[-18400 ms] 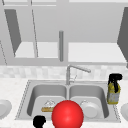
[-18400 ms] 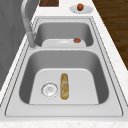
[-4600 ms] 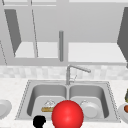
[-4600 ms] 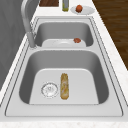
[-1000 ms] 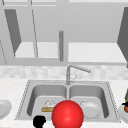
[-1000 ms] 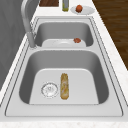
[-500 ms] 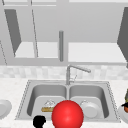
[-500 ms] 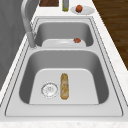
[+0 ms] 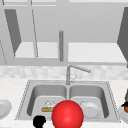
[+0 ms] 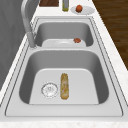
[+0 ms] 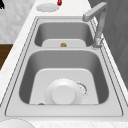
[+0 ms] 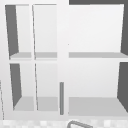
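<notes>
My left hand hangs low in the front view, in front of the left basin and beside a big red ball. A black patch in the top left corner of the right side view may be the same hand. My right hand is a dark shape at the front view's right edge. It sits just over an orange-brown fruit on a small plate, next to a green bottle. A bread roll lies in the left basin. The right basin holds a white plate.
The faucet rises behind the divider, its spout over the right basin. A drain sits beside the roll. Another white plate lies on the left counter. Open wall shelves hang above. A small reddish bit rests beside the plate in the right basin.
Since the oldest frames the green bottle and the dark hand shape have moved from beside the right basin to the far right, by the fruit plate. Nothing has visibly moved in the last second.
</notes>
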Action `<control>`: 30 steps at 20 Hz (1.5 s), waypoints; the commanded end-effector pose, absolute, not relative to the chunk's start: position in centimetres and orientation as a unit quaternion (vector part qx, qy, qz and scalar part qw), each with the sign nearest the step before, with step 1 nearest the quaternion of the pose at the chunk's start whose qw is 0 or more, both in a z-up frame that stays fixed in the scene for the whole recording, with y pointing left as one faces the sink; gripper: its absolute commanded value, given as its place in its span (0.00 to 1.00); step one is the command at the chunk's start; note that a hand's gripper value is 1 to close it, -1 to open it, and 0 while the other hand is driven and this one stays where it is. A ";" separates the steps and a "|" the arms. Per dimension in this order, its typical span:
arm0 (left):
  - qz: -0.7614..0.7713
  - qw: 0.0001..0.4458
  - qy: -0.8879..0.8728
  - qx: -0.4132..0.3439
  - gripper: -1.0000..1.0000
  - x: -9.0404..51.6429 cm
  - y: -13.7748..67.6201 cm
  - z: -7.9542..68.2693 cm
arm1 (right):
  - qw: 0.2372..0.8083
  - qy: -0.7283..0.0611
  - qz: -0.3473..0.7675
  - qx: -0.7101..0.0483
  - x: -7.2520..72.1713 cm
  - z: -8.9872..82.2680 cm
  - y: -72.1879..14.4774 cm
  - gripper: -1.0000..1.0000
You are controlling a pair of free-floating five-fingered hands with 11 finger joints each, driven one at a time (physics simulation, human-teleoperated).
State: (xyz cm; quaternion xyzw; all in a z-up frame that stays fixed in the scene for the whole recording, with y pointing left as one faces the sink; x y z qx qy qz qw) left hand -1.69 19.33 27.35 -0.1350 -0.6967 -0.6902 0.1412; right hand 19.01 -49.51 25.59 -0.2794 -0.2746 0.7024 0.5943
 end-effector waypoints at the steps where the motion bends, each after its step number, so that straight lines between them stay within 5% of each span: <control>1: -0.690 0.141 -0.697 -0.135 0.50 -1.7 19.3 27.4 | 0.597 -0.245 0.715 -0.269 19.6 25.8 -49.4 0.00; 14: -0.690 0.141 -0.697 -0.135 0.50 -1.7 19.3 27.4 | 0.596 -0.238 0.713 -0.283 20.2 22.8 -49.0 0.00; 15: -0.690 0.141 -0.697 -0.135 0.50 -1.7 19.3 27.4 | 0.594 -0.237 0.713 -0.286 20.1 22.4 -48.9 1.00; 29: -0.690 0.141 -0.697 -0.135 0.50 -1.7 19.3 27.4 | 0.586 -0.272 0.690 -0.325 15.5 21.6 -49.5 1.00; 30: -0.690 0.141 -0.697 -0.135 0.50 -1.7 19.3 27.4 | 0.587 -0.271 0.690 -0.324 15.3 21.7 -49.5 0.00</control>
